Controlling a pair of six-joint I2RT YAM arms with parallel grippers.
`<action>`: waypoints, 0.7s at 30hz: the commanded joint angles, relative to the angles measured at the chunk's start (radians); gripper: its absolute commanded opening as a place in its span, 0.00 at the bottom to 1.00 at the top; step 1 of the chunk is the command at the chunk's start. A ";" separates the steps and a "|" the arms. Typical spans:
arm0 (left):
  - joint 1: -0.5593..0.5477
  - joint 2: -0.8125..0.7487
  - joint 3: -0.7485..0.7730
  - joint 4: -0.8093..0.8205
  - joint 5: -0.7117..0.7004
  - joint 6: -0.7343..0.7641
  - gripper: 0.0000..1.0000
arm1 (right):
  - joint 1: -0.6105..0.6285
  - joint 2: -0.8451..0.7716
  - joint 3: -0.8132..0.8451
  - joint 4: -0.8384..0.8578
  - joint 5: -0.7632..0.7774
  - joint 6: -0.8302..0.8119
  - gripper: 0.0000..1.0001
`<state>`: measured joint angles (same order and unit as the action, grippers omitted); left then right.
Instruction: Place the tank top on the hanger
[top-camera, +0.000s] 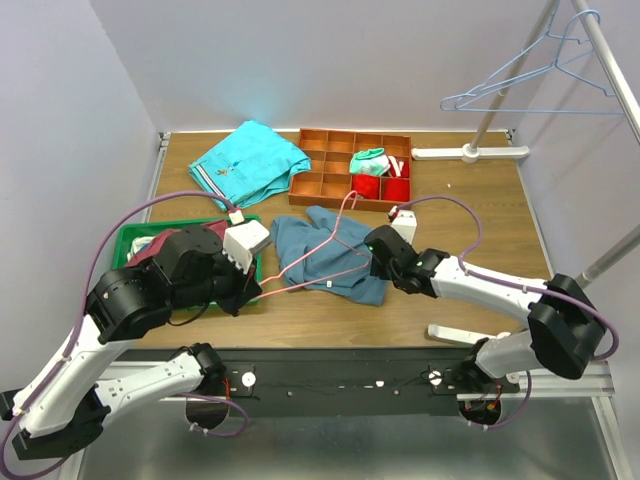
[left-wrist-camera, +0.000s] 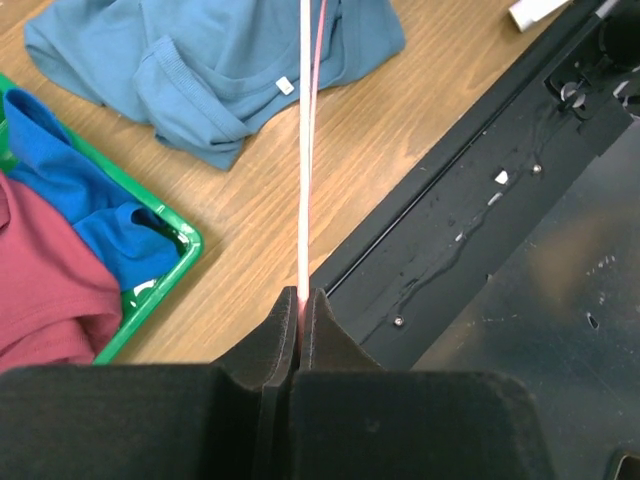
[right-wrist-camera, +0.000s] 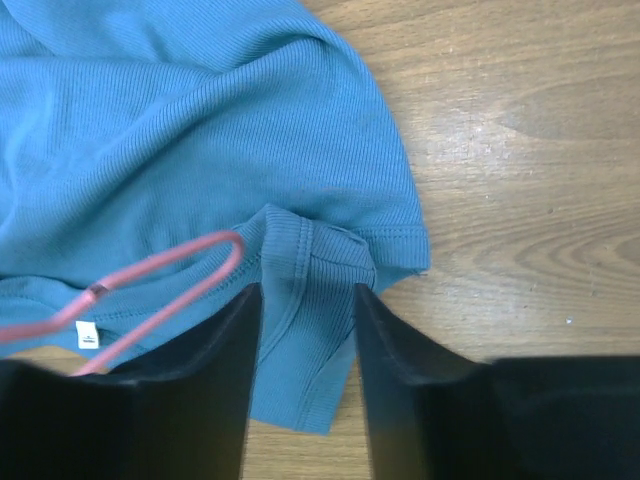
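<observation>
1. At the near edge of the table, the left gripper has its jaws pressed together on the thin pink wire of the hanger, which runs straight away from the fingertips.
2. Just left of that gripper sits a green tray holding a maroon shirt and a bright blue cloth.
3. The tank top lies crumpled on the wood near the middle of the table, between the two grippers. The hanger lies across it, hook end towards the far side.
4. The right gripper is at the tank top's right edge, jaws apart, straddling a ribbed strap. A rounded corner of the hanger lies on the cloth just beside its left finger. Whether the pads touch the cloth cannot be told.
5. Farther back stands an orange compartment tray with small items in its right-hand cells, and a turquoise shirt lies to its left.
6. Farthest, a light blue hanger hangs on a metal rail.
</observation>
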<state>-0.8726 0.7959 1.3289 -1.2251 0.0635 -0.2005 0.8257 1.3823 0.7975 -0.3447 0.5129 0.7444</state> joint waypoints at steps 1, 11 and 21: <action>-0.005 -0.023 0.027 -0.033 -0.056 -0.025 0.00 | 0.006 0.050 0.046 -0.002 -0.019 -0.014 0.55; -0.009 -0.041 0.000 -0.030 -0.007 -0.030 0.00 | 0.004 0.126 0.092 0.007 -0.004 -0.020 0.56; -0.019 -0.040 -0.036 -0.019 0.030 -0.028 0.00 | 0.004 0.112 0.052 -0.008 0.041 -0.002 0.24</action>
<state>-0.8803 0.7609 1.3052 -1.2594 0.0525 -0.2260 0.8257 1.5177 0.8646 -0.3420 0.5053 0.7364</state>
